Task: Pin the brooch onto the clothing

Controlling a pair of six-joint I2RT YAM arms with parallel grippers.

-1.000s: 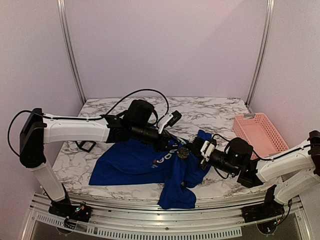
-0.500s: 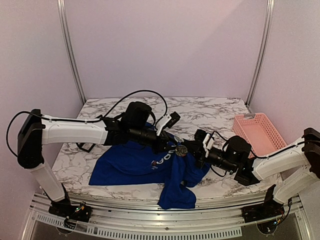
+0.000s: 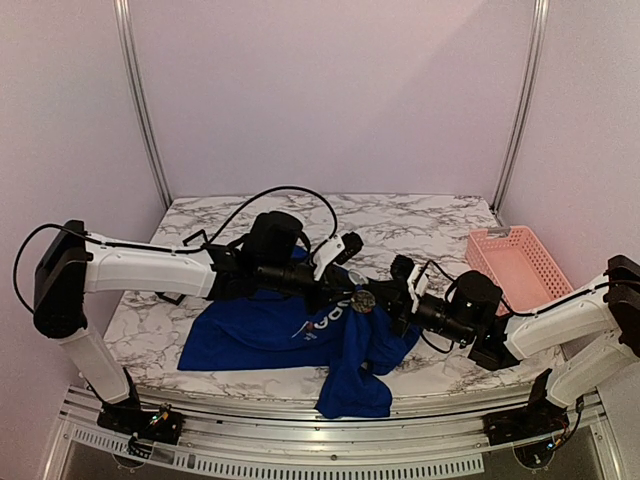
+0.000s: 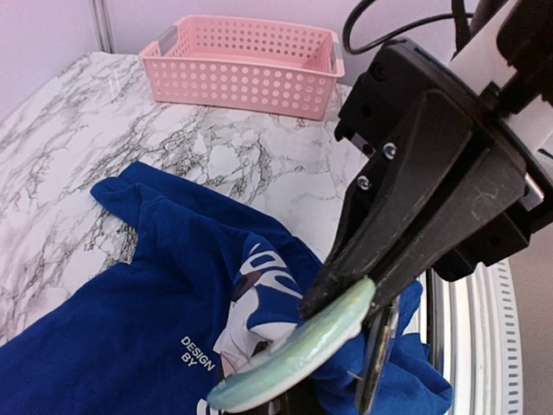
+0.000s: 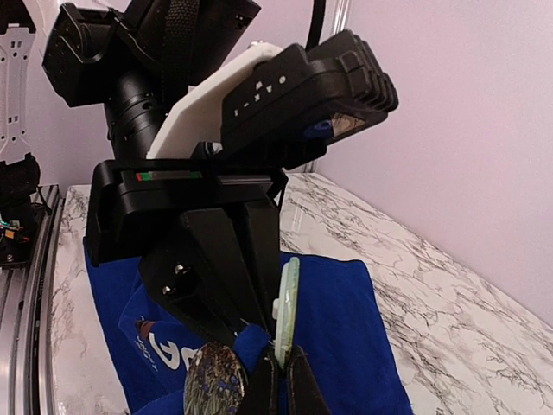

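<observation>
The clothing (image 3: 250,335), a royal-blue T-shirt, lies crumpled at the table's front middle. My left gripper (image 3: 345,297) is starting to open at a raised fold of it by the white lettering (image 4: 259,294). My right gripper (image 3: 378,300) meets it from the right, shut on the edge of a pale green disc (image 5: 287,303) that stands on edge (image 4: 302,354). The dark brooch (image 3: 362,300) with greenish-gold glints (image 5: 214,385) sits just left of my right fingers, against the fold. Whether it is joined to the disc I cannot tell.
A pink perforated basket (image 3: 520,265) stands at the table's right edge, also far behind in the left wrist view (image 4: 242,73). A small black box (image 3: 172,292) lies under the left arm. Part of the shirt hangs over the front edge (image 3: 355,395).
My right gripper has barely shifted, staying beside the left gripper and the brooch. The left gripper has barely shifted either. The right stays shut; the left is starting to open.
</observation>
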